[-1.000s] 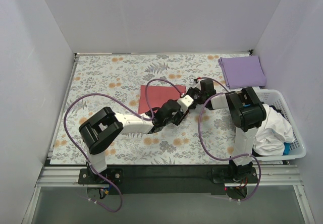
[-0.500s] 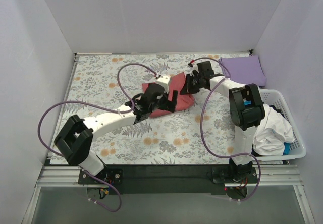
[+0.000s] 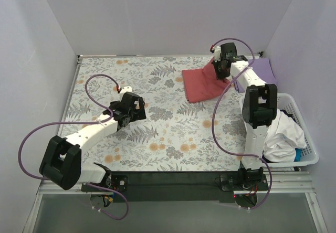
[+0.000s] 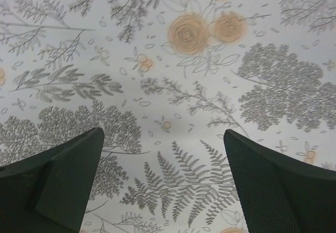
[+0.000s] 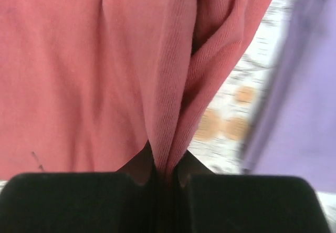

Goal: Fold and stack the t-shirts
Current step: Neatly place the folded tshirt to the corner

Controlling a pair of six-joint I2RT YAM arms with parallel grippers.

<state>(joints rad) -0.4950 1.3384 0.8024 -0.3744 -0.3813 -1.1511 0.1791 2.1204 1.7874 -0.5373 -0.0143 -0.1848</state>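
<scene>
Right gripper [image 5: 164, 171] pinches the salmon tee [image 3: 202, 85], its length trailing away from the lavender tee [image 3: 265, 71]; left gripper [image 4: 163, 138] gapes wide.

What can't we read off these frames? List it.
- Top external: the right arm covers where the red t-shirt meets the lavender t-shirt. Overlap unclear.
- Top external: the right gripper has its fingers hidden by its wrist. The grip shows only in the right wrist view.
- Right wrist: lavender t-shirt blurred, cut off at the right edge.
- Basket: contents under the white cloth hidden.
</scene>
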